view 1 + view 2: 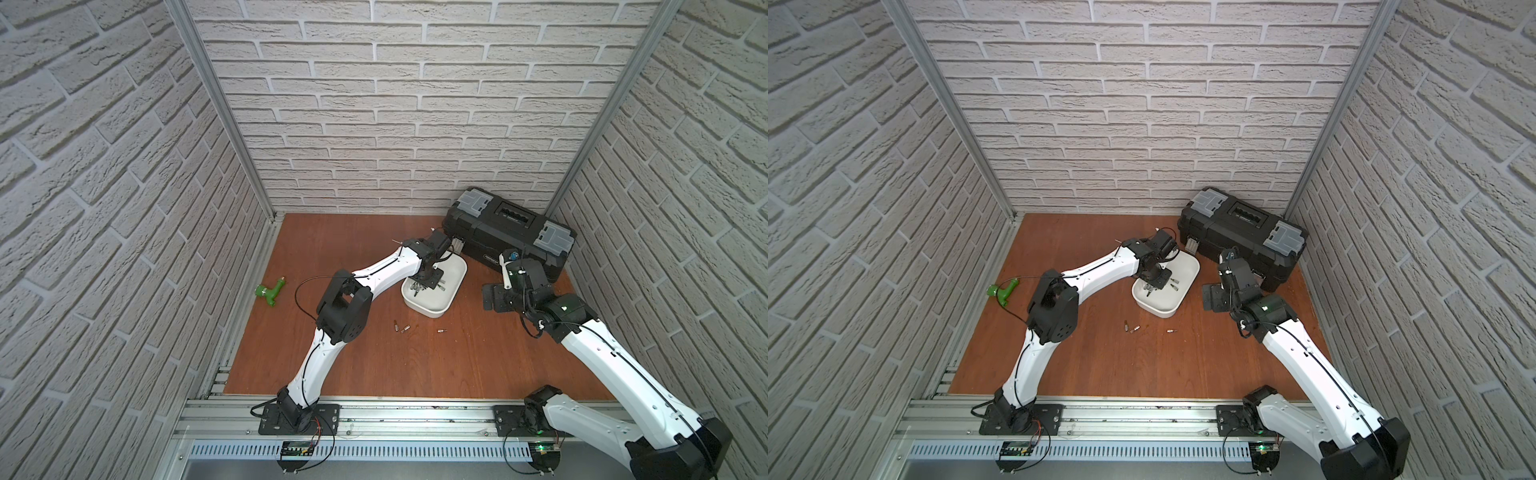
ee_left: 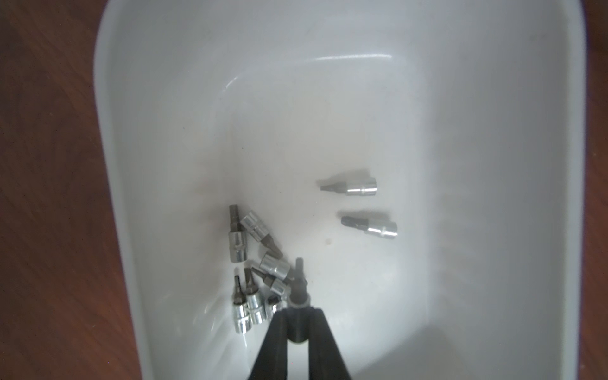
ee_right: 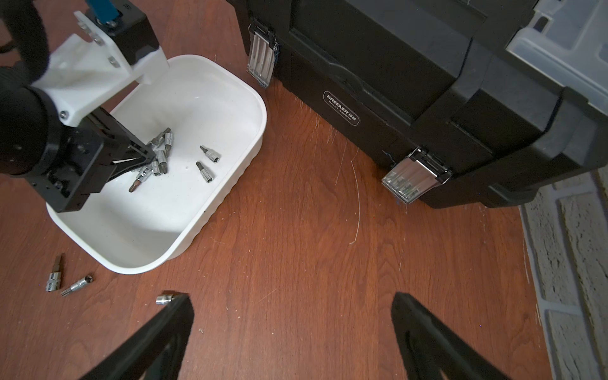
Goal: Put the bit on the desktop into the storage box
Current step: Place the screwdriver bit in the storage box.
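Three loose bits (image 1: pixel 405 328) lie on the desktop (image 1: pixel 332 365), just below the storage box (image 1: pixel 455 272) at the centre of both top views. Two sit close together, and the third bit (image 1: pixel 440 331) lies apart to their right.

Inside the white tub, the left gripper (image 2: pixel 297 311) is clamped on the held bit (image 2: pixel 298 283). Its black fingers (image 2: pixel 279 329) pinch the chrome socket end, and the dark tip points away from the wrist camera. Whether this bit touches the tub's floor I cannot tell. Right beside it a heap of bits (image 2: pixel 253 263) rests on the floor of the box. Two more bits (image 2: pixel 350 186) lie apart from the heap, side by side but not touching.

The right gripper (image 3: pixel 291 304) hangs over bare wood, right of centre in the top views, to the right of the storage box and in front of the black toolbox (image 1: pixel 511 232). Its jaws stand wide apart with nothing between them. In the right wrist view one of its fingers (image 3: pixel 177 312) overlaps the edge of the third bit; it is high above the bit, not touching it.

The toolbox sits at the upper right of the board with both metal latches down. A green T-handle tool (image 1: pixel 270 291) lies at the left side of the board, well apart from everything else.
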Robot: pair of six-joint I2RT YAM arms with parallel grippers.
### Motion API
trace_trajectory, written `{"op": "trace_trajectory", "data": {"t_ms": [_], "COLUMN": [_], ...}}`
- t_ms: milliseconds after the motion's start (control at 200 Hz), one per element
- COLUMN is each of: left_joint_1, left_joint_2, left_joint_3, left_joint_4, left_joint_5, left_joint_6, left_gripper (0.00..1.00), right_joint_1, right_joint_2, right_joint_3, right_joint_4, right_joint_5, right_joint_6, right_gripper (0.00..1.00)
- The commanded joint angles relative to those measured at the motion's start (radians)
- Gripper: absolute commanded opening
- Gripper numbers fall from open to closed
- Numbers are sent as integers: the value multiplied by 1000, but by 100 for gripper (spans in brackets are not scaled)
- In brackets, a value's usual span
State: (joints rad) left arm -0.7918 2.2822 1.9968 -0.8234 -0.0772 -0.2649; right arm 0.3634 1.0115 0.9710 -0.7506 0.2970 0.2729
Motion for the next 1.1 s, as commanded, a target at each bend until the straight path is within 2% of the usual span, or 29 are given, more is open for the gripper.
{"op": "trace_trajectory", "data": {"t_ms": [0,300,460,765,935,1095], "left_joint_1": [7,9,10,11,11,11], "left_joint_2": [36,111,124,136,135,134], "left_joint_3": [46,103,107,108,111,114], "left_joint_4": [-11,-25,-25,-28,-29,-35], "left_joint_5": [12,51,51,60,64,60], "left_joint_6": [7,1,-8,-15,-16,-19], "left_gripper": [5,6,12,12,18,19], "right_joint_1": [-7,-8,-7,-7,-7,-7], "right_joint_2": [5,13,15,13,17,18], "right_joint_3": [0,-8,-9,-11,-9,-5], "right_joint_4": [32,42,43,45,48,50], "right_joint_5": [12,14,11,11,13,11], "right_joint_6": [-12,-14,-16,-22,-21,-23], "right_gripper": [99,99,99,99,99,99]}}
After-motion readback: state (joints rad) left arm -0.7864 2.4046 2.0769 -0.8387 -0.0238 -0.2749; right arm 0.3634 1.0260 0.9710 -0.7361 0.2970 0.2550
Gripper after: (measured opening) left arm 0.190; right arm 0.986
